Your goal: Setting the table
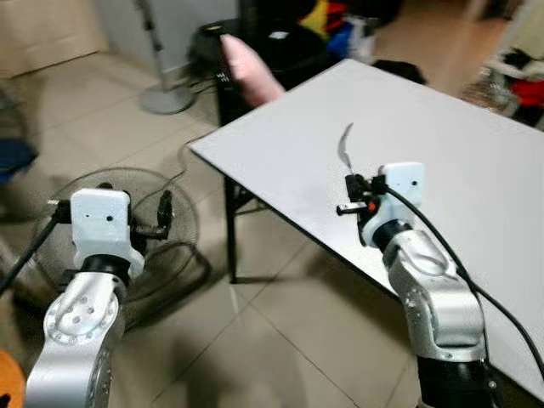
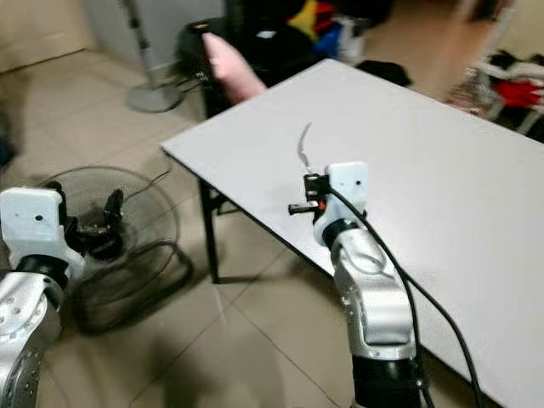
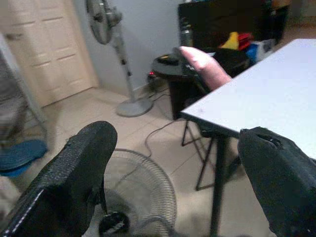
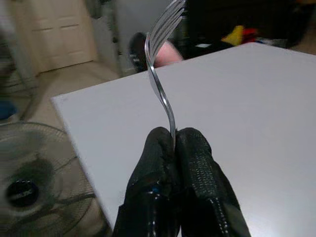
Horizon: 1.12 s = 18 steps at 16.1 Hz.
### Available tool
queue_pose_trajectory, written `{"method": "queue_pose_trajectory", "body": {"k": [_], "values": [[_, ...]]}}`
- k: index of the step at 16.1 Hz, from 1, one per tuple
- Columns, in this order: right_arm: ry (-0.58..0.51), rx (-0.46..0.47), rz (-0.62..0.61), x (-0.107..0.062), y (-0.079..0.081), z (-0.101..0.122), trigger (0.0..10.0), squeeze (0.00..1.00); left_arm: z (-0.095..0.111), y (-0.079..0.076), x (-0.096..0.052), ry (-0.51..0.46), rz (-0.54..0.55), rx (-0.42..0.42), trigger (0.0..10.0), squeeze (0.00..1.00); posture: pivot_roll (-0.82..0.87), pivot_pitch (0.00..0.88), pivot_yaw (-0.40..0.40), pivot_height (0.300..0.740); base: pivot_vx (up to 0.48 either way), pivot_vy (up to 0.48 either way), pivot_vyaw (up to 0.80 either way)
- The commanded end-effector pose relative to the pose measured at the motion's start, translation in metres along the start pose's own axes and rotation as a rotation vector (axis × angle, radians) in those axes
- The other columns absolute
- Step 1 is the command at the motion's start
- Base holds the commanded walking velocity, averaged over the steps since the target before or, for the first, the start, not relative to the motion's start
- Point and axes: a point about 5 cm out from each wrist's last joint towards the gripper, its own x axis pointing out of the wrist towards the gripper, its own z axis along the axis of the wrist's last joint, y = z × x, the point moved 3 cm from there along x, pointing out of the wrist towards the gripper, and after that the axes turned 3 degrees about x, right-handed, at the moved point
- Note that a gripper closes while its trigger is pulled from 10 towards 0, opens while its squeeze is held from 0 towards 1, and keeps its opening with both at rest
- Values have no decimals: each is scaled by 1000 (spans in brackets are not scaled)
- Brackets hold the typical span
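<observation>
Above table (image 1: 476, 161) near edge: right pincer (image 4: 174, 143) clamps fork (image 4: 159, 64); left pincer (image 3: 173, 177) spread wide.

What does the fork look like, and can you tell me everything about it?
The fork is thin, shiny and silver, like metal. Its curved handle is pinched between the two black fingers of the right gripper, which touch nothing else. Its prongs point up and away from the robot. It hangs in the air above the white table, near the table's front edge, not touching it.

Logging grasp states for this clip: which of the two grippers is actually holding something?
The right gripper, over the white table, is clamped on a fork by its handle, tines up. The left gripper is open, off the table above a floor fan.
</observation>
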Motion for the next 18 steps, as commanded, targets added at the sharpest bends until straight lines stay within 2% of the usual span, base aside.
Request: {"method": "queue_pose_trajectory", "body": {"k": [1, 6, 12, 18], "values": [[-23, -1, -8, -2, -3, 4, 10000, 0, 1, -1, -1, -1, -7, -8, 10000, 0, -77, 0, -13, 740, 337, 0, 0], [-21, -7, -3, 2, -1, 5, 10000, 0, 0, -1, -2, 3, -11, -3, 10000, 0, -77, 0, -18, 740, 343, 0, -88], [-22, 9, -33, 2, -7, 7, 10000, 0, -2, -5, 0, -4, -42, 9, 10000, 0, -87, 0, -13, 740, 344, 0, -800], [-3, 19, -56, -8, -9, 1, 10000, 0, -1, -5, 3, -14, -64, 15, 10000, 0, -96, 0, 3, 740, 343, 0, -800]]}}
